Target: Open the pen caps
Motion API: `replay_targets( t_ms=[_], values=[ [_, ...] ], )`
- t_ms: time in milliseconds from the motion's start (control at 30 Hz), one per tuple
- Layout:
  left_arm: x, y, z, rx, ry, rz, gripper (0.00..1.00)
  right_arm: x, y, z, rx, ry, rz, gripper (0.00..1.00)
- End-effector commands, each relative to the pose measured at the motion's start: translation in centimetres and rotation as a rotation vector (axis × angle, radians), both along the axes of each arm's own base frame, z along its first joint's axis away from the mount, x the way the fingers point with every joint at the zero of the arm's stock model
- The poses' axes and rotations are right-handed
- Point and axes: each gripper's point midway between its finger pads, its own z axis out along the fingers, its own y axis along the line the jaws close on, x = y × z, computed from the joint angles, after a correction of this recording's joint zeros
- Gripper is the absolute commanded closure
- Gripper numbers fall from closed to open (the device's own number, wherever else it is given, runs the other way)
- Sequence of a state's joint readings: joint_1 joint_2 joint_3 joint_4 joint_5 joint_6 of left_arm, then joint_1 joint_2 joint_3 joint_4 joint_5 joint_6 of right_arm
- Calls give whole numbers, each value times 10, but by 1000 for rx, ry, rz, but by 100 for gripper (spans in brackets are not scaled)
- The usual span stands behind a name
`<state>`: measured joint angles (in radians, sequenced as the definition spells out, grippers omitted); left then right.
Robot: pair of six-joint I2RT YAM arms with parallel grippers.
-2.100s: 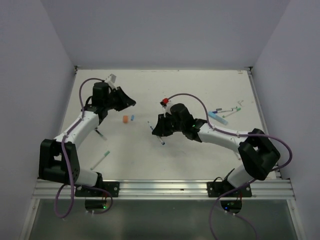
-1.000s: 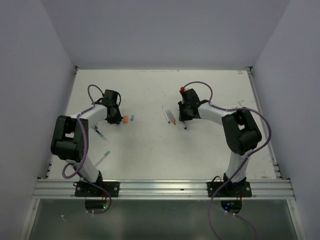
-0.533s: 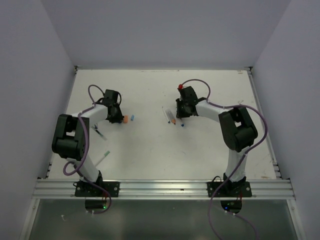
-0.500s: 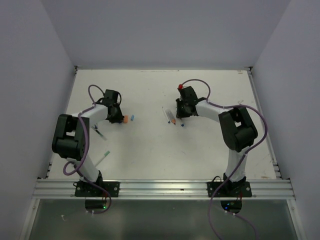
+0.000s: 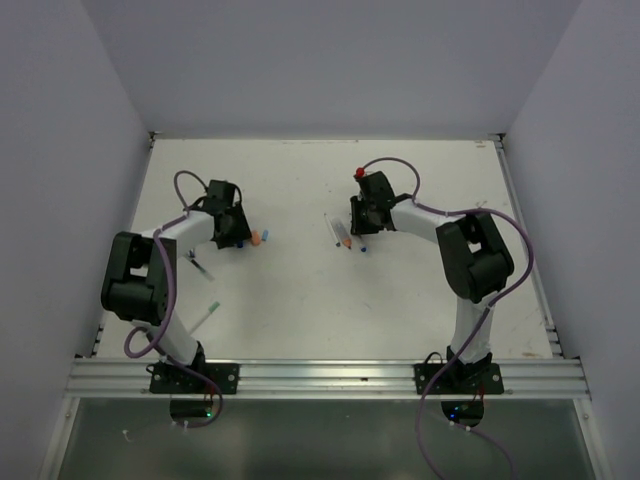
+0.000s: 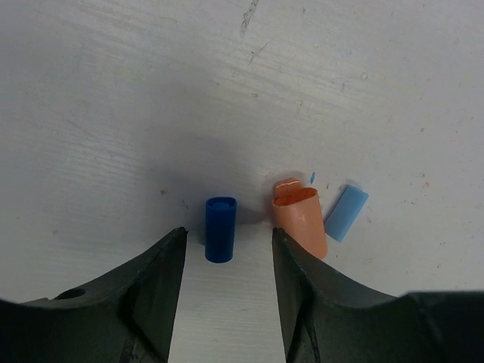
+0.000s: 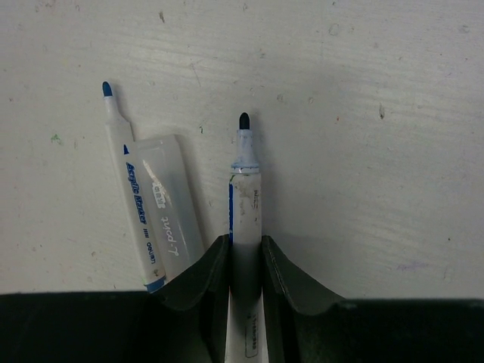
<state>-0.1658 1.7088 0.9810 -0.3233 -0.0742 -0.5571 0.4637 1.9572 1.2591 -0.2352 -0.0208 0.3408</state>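
Left gripper (image 6: 227, 242) opened off blue cap (image 6: 220, 219); right gripper (image 7: 244, 240) pinching pen (image 7: 243, 174)

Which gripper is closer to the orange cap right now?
Left. The left gripper hangs open just beside the orange cap; the right gripper is across the table, clamped on a pen.

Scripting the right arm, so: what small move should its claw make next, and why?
Probably open the right claw and release the dark-tipped pen: its tip is already bare, and it sits low beside the blue-tipped pen on the table.
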Motion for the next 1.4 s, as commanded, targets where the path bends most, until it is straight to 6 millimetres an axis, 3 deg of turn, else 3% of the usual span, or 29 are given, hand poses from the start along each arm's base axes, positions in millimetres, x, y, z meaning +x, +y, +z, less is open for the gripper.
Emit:
replay_targets(
  t_ms=[0,133,333,567,667,867,1000,1133,1367],
  values=[
    [3,5,18,8,-48,23,47,2,5,8,31,-15,0,75],
    [4,6,27,12,-65,27,43,0,4,15,43,-28,-3,66],
    [4,8,40,17,-89,33,40,-3,1,19,39,-35,-12,64],
    [8,27,71,106,-136,76,33,-15,0,64,103,-91,-26,63],
    [13,41,84,145,-154,112,31,-31,13,91,161,-102,4,62],
    [20,79,91,160,-145,206,30,-86,56,124,223,-101,165,61],
    [26,106,95,195,-153,257,31,-110,71,130,296,-78,244,61],
    [31,138,100,248,-160,304,31,-115,65,130,280,-86,265,61],
    [45,153,82,261,-132,284,31,-125,65,124,301,-76,284,60]
  ],
)
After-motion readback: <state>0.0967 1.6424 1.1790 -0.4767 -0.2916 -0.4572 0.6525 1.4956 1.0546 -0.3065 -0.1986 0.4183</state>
